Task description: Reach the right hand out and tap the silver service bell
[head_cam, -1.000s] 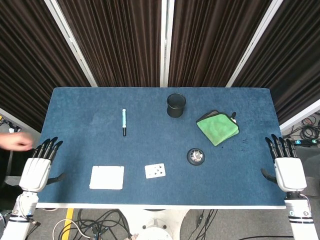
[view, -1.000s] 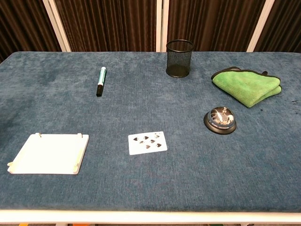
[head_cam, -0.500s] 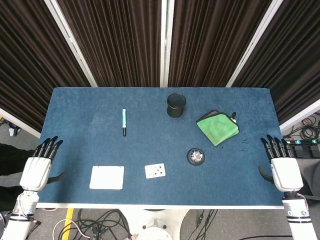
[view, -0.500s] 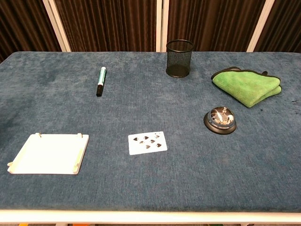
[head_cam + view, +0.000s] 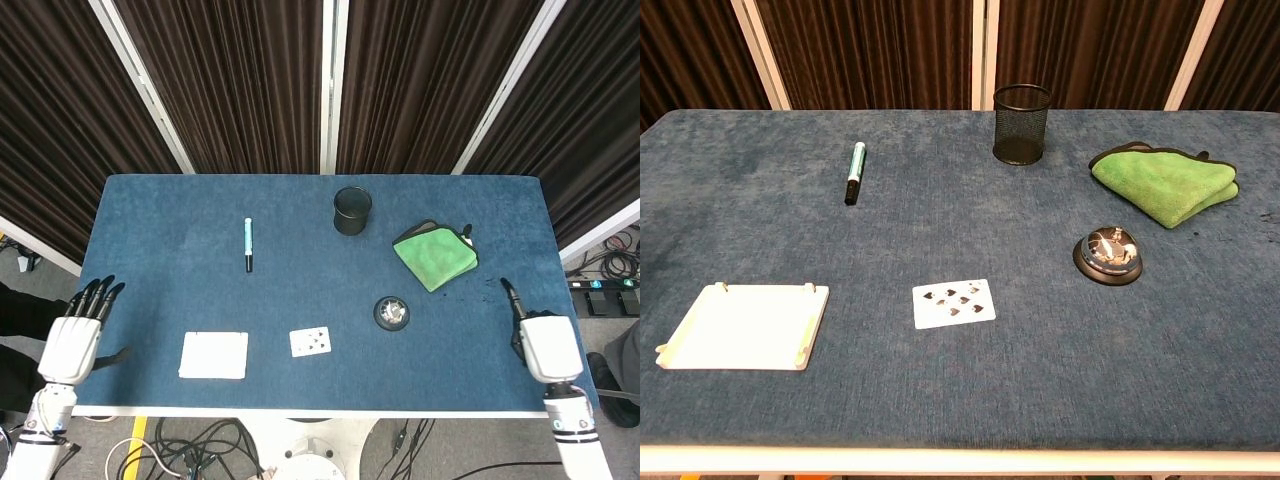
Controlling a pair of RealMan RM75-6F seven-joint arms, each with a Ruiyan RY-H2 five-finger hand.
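right hand (image 5: pixel 545 343) | shifted inward over table edge | bell (image 5: pixel 391 313) untouched

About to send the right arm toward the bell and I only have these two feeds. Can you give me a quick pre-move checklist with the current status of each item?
1. Silver dome service bell upright on the blue felt table: ok.
2. Right robot hand holds nothing: ok.
3. One finger extended for the tap, the others curled: ok.
4. Bare felt between the right robot hand and the bell: ok.
5. Folded green cloth lies beyond the bell, apart from it: ok.
6. Left robot hand at the left table edge, clear of the path: ok.
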